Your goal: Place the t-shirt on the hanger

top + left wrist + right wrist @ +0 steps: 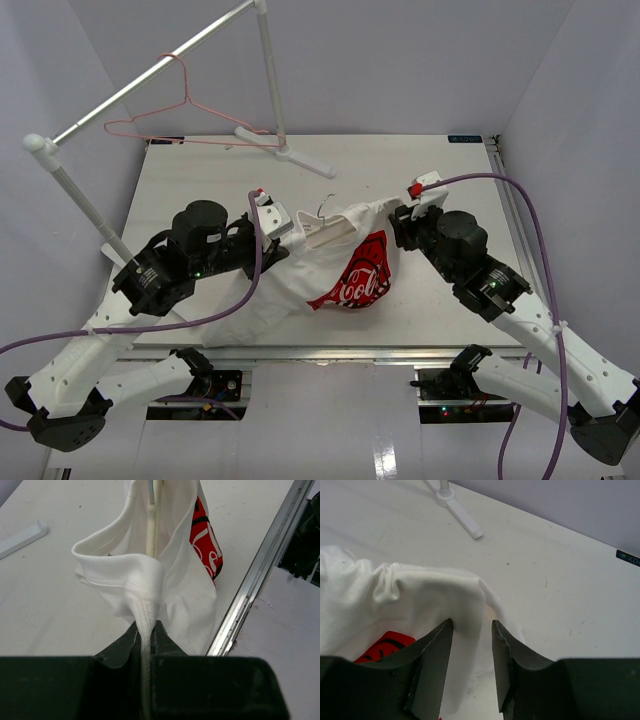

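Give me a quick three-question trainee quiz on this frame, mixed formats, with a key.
1. True or false: the left end effector is clamped on the t-shirt.
2. The pink wire hanger is: A) lying flat, B) hooked on the rail, C) inside the t-shirt.
3. Fill in: the pale bar visible inside the t-shirt's opening belongs to the ____.
Key: 1 true; 2 B; 3 hanger.

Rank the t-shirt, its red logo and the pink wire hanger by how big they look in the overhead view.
1. t-shirt, clearly largest.
2. pink wire hanger, wide in outline, though only thin wire.
3. red logo, smallest.
The hanger hangs raised, nearer the camera, which may inflate it.
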### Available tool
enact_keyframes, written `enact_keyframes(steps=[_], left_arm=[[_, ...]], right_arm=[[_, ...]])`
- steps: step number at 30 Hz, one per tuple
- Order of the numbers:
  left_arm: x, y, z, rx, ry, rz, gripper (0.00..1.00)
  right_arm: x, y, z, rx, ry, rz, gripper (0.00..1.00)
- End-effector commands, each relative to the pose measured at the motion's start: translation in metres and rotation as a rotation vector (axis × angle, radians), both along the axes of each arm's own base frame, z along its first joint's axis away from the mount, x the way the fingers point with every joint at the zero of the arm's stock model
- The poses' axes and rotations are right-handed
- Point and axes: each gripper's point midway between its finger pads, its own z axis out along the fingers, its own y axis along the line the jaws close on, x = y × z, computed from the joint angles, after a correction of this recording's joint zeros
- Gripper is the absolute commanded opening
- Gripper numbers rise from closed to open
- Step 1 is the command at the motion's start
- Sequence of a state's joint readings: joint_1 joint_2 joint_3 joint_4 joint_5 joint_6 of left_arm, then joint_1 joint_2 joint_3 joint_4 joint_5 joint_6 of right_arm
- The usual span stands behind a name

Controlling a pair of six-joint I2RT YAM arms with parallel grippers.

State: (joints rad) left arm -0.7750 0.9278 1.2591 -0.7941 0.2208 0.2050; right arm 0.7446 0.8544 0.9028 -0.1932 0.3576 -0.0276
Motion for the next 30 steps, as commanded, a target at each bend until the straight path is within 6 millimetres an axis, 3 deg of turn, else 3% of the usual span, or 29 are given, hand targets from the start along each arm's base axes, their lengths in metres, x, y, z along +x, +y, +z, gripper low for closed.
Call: enact_keyframes(steps=[1,4,12,18,22,26,30], left_arm=[[-0.008,0.0,0.045,-0.128,-0.093,-0.026,0.0],[-0.008,0.002,0.046,-0.13,-0.1,-0.015,0.0],[0.007,0.017,0.043,-0.096,-0.097,0.111,0.0],[0.018,0.027,0.051,-0.118,-0.113,0.214,0.0],[0.025,0.03,0.056,-0.148,-0.135,0.257,0.0],[0.028,0.032,0.059,-0.179,-0.158,0.282,0.0],[0.029,0.03,0.058,-0.183,-0.162,0.273,0.0]], right_arm=[[0.013,0.011,0.019,0.082,-0.052,0.019,0.24],[0.018,0.009,0.015,0.08,-0.046,0.006,0.08],[0.036,-0.031,-0.016,0.128,0.031,-0.149,0.08],[0.029,-0.026,-0.039,0.159,0.084,-0.106,0.08],[0.015,-0.011,-0.049,0.214,0.112,-0.016,0.08],[0.007,-0.014,-0.065,0.256,0.138,-0.026,0.08],[0.002,-0.014,-0.067,0.276,0.142,-0.023,0.08]])
